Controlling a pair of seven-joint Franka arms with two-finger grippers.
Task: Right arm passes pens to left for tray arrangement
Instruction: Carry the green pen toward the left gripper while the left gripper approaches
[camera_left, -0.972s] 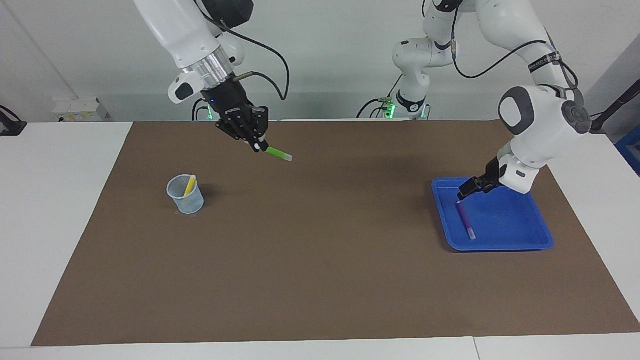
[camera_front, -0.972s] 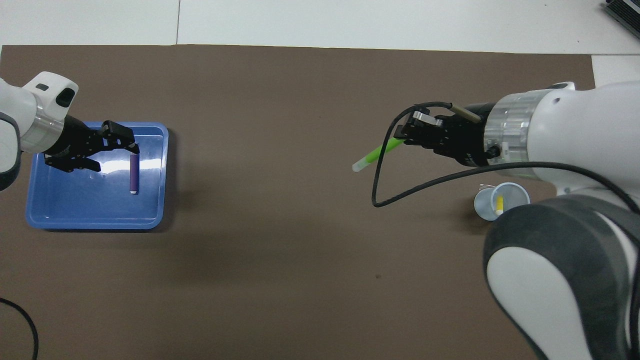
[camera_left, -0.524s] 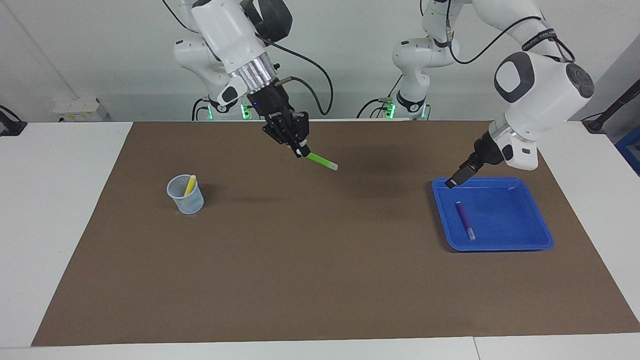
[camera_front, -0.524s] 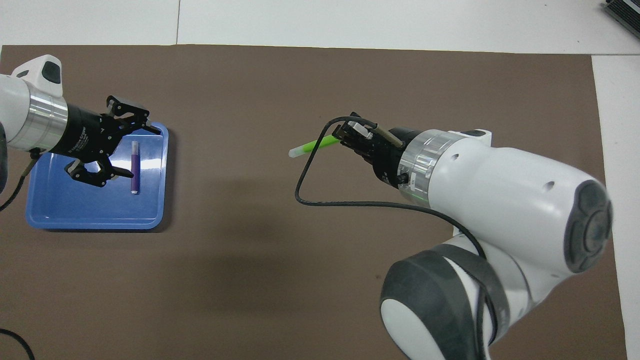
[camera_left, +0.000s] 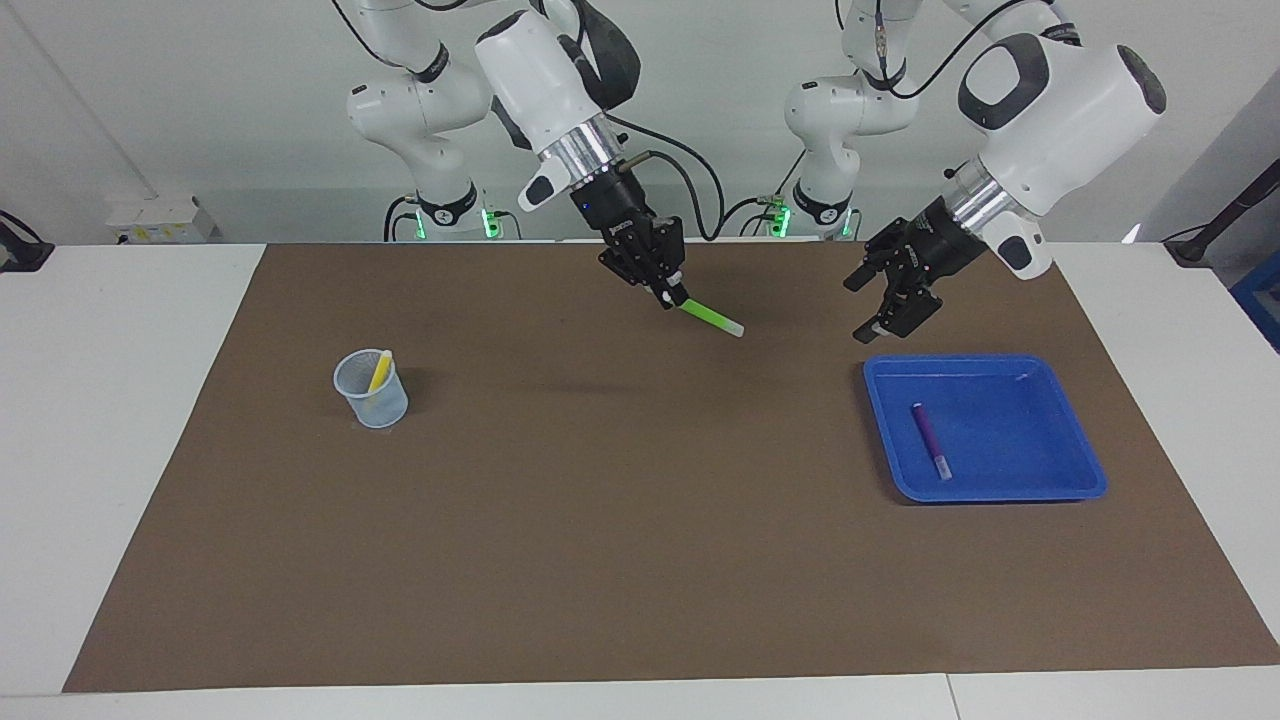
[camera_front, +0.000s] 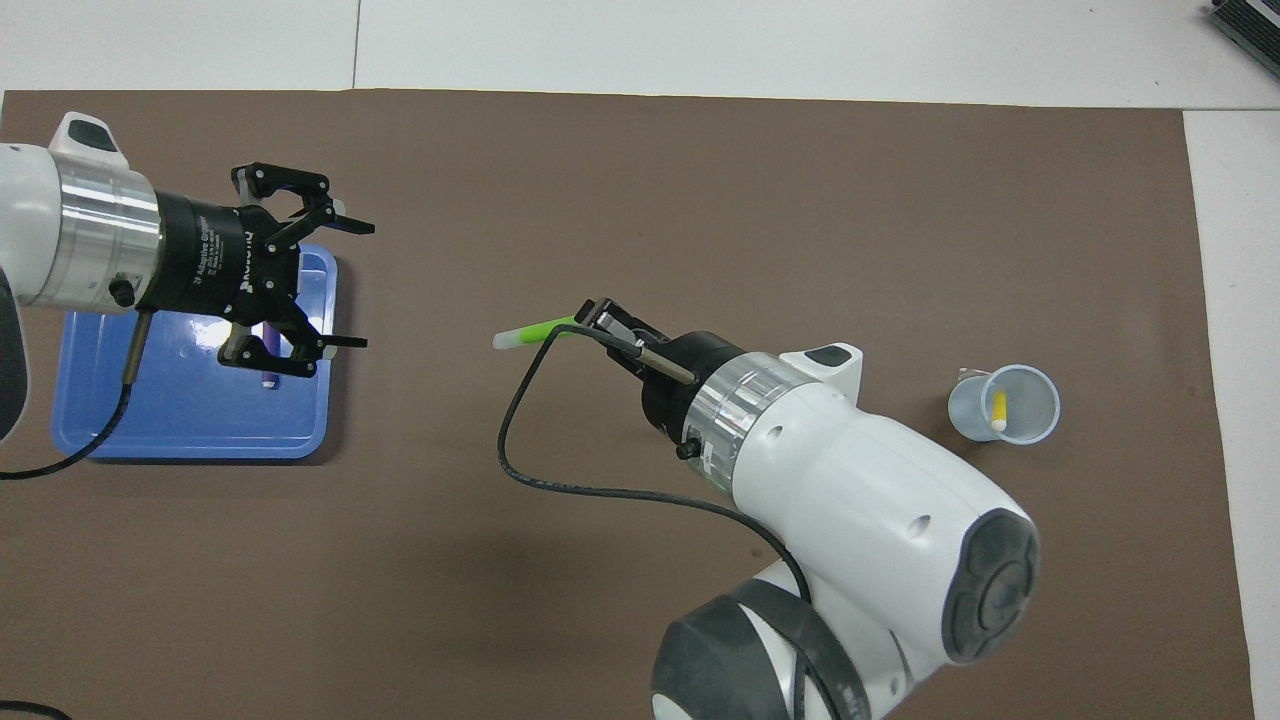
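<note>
Facing view
Right claw (camera_left: 668, 291): up over the middle of the brown mat (camera_left: 640, 560), closed on the green pen (camera_left: 712, 317); the pen sticks out slanting down toward the left arm's end, pale end outermost, clear of the mat.
Left claw (camera_left: 886, 300): fingers spread wide, nothing between them; raised over the mat at the tray's edge nearer the robots, apart from the green pen.
Tray (camera_left: 1050, 470): blue, flat on the mat at the left arm's end of the tabletop (camera_left: 100, 420).
Purple pen (camera_left: 929, 440): lying flat inside the tray, along the side toward the middle of the mat.
Cup (camera_left: 372, 390): pale translucent, upright on the mat at the right arm's end, well apart from the tray.
Yellow pen (camera_left: 379, 371): standing tilted in the cup, top leaning on the rim.

Overhead view
Right claw (camera_front: 592, 318): gripping the green pen (camera_front: 530, 332) by one end, whitish end pointing toward the left claw.
Left claw (camera_front: 340, 285): open, two fingers wide apart, over the tray's (camera_front: 150, 430) corner; open gap between it and the pen tip.
Purple pen: almost wholly covered by the left claw, only a sliver shows.
Cup (camera_front: 1010, 425): yellow pen (camera_front: 998, 411) inside.
</note>
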